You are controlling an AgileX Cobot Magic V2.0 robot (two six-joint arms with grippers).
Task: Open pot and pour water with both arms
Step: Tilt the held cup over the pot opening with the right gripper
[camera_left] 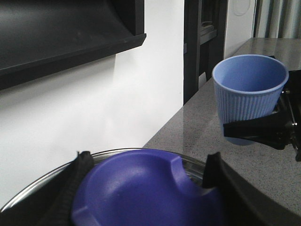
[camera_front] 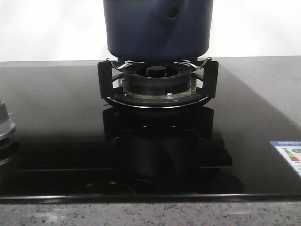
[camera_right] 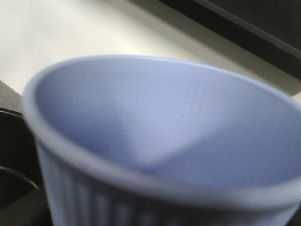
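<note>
The dark navy pot [camera_front: 157, 28] stands on the black burner [camera_front: 157, 77]; its top is cut off in the front view and neither gripper shows there. In the left wrist view my left gripper [camera_left: 146, 162] has a finger on each side of the blue knob [camera_left: 141, 188] of the lid, whose metal rim [camera_left: 42, 188] curves behind it. My right gripper [camera_left: 256, 129] is shut on a light-blue ribbed cup [camera_left: 249, 89], held over the grey counter. That cup [camera_right: 160, 117] fills the right wrist view and hides the fingers. No water shows inside it.
The burner sits on a glossy black glass hob [camera_front: 56, 132] with pan-support prongs [camera_front: 103, 77] around it. A grey control knob [camera_front: 4, 125] is at the left edge, a label [camera_front: 289, 153] at the right. A dark shelf [camera_left: 61, 37] hangs on the white wall.
</note>
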